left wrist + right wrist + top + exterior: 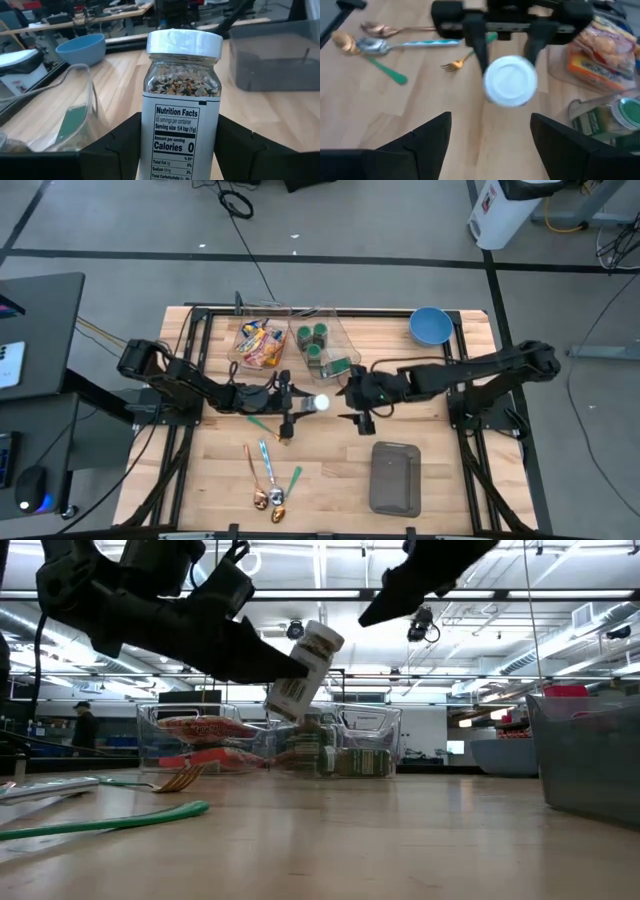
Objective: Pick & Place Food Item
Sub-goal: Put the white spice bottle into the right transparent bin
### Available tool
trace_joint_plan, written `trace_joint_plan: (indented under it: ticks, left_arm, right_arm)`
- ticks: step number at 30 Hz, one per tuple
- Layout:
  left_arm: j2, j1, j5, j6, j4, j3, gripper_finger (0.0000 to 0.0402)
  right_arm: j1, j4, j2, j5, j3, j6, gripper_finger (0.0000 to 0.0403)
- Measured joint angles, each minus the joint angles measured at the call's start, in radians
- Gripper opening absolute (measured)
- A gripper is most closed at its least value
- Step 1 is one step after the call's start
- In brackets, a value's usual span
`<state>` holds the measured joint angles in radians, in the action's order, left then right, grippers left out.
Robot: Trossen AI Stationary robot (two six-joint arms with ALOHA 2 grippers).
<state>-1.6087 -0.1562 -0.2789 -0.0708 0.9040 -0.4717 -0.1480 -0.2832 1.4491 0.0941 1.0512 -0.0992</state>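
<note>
Pale wooden planks form the tabletop (330,460), framed by dark rails, with a workshop of benches and ceiling pipes beyond. Above its middle the seasoning jar (305,670), white-capped and full of mixed grains, hangs tilted in the air, clamped around its body by the left gripper (300,404); the left wrist view shows both dark fingers pressed to its label. The right gripper (358,412) is just beside the jar's cap, jaws spread and holding nothing, and looks straight at the white lid. Judged from this, the pick is done and the jar is with the left arm, while the placing is left; the pictures do not show where it should go. Behind stand a clear bin (318,340) of green-lidded jars and a second with snack packets (258,345), then a blue bowl (430,326). Nearer lie a grey container (396,478), spoons (268,485) and a fork (454,64), any of which could crowd a set-down.
</note>
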Motion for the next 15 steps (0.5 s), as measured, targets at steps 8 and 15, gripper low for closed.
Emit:
trace_joint_plan:
  ticks: [8,15]
  left_arm:
    - [-0.056,0.021,-0.016,0.036,0.056,-0.002,0.0204]
    - [-0.110,0.034,-0.019,0.052,0.066,-0.046,0.0204]
  right_arm:
    - [0.067,-0.030,0.050,-0.033,0.022,0.019,0.0301]
    - [0.071,0.005,0.091,-0.034,0.024,0.015,0.0311]
